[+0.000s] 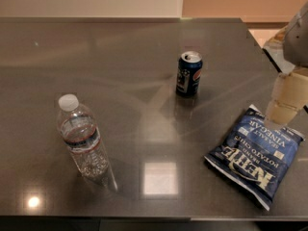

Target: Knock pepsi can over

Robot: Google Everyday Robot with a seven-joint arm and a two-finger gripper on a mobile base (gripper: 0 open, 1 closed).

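Camera view: nearest us stand a water bottle (81,139) at left and a chip bag (254,154) at right. Our gripper (279,113) hangs over the bag's far edge; open or closed, we cannot tell. The pepsi can (189,73) stands upright farther back, well to the gripper's left

You have a dark, glossy bench (120,57) with bright reflections on it, and three things stand or lie on it, well apart from each other. The can (188,74) stands upright toward the back centre, the bottle (82,138) stands upright near the front left, and the bag (255,155) lies flat at the front right. Your gripper (281,112) hangs at the right edge, by the bag's far corner.
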